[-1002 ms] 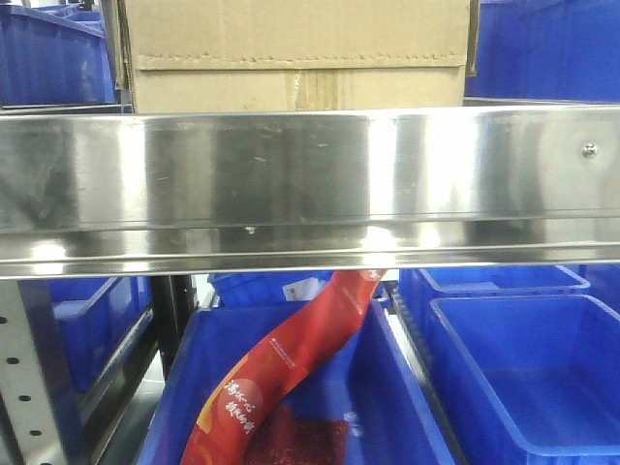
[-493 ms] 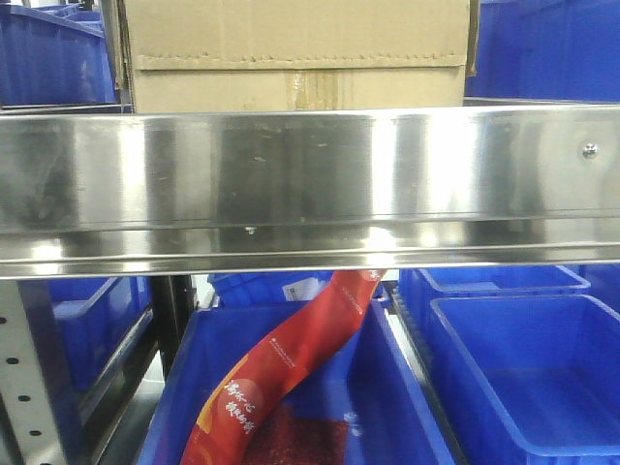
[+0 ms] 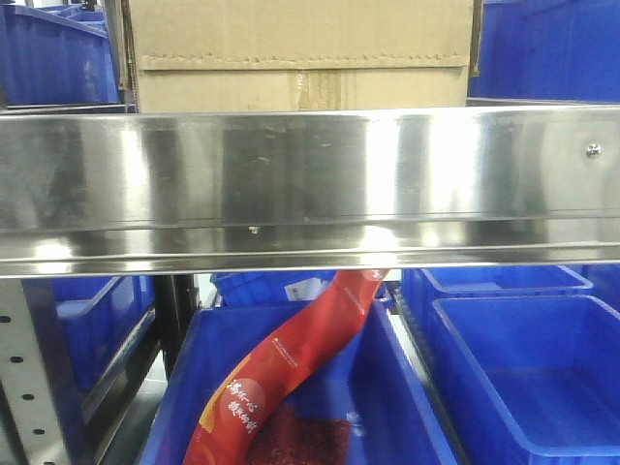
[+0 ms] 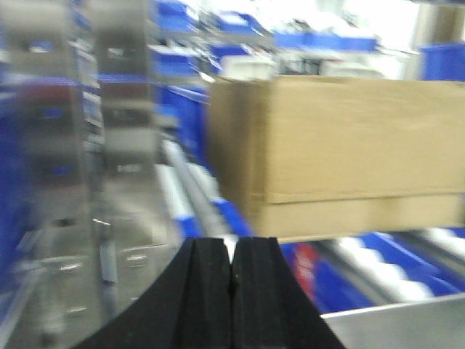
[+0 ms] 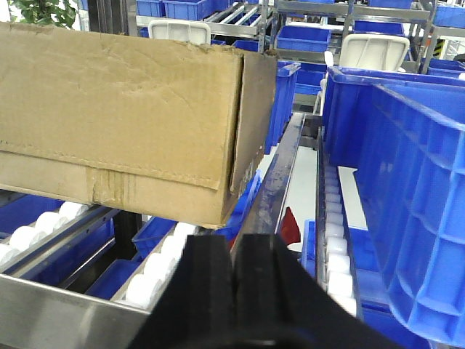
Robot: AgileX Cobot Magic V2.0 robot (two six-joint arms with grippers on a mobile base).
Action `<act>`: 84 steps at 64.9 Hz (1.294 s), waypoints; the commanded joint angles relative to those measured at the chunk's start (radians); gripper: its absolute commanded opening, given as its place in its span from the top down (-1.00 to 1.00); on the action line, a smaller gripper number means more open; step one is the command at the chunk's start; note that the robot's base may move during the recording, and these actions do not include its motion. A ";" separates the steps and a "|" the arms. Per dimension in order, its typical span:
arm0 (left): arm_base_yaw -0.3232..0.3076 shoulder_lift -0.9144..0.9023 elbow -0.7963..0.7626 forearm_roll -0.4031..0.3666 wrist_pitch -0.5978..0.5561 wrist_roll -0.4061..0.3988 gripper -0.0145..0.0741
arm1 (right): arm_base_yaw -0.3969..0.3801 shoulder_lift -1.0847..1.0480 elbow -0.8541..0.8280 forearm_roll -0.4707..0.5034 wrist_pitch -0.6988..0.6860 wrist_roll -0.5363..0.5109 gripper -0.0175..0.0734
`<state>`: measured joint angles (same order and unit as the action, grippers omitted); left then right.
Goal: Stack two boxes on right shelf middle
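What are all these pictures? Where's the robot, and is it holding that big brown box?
The robot has two arms, and three cameras took these pictures. The front camera looks at a shiny steel shelf with a brown box on top and blue bins below; one bin holds a red bag. The other two cameras sit on the wrists. The black shapes at the bottom are the pinchers: the left gripper and right gripper, both closed and empty. So nothing is held. The box rests on white rollers.

box (image 3: 300, 48) top cropped, left wrist view blurred, red packet (image 3: 291, 368) partly hidden
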<state>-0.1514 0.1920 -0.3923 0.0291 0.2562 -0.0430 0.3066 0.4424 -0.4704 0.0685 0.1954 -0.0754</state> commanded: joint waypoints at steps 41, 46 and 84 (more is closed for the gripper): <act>0.198 -0.192 0.392 -0.071 -0.221 0.066 0.92 | -0.004 -0.005 0.002 -0.009 -0.024 -0.006 0.97; 0.198 -0.192 0.392 -0.071 -0.221 0.066 0.92 | -0.004 -0.005 0.002 -0.009 -0.024 -0.006 0.97; 0.198 -0.192 0.392 -0.071 -0.221 0.066 0.92 | -0.004 -0.007 0.004 -0.009 -0.024 -0.006 0.97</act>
<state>0.0427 0.0071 0.0022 -0.0374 0.0617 0.0199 0.3066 0.4424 -0.4704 0.0685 0.1954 -0.0776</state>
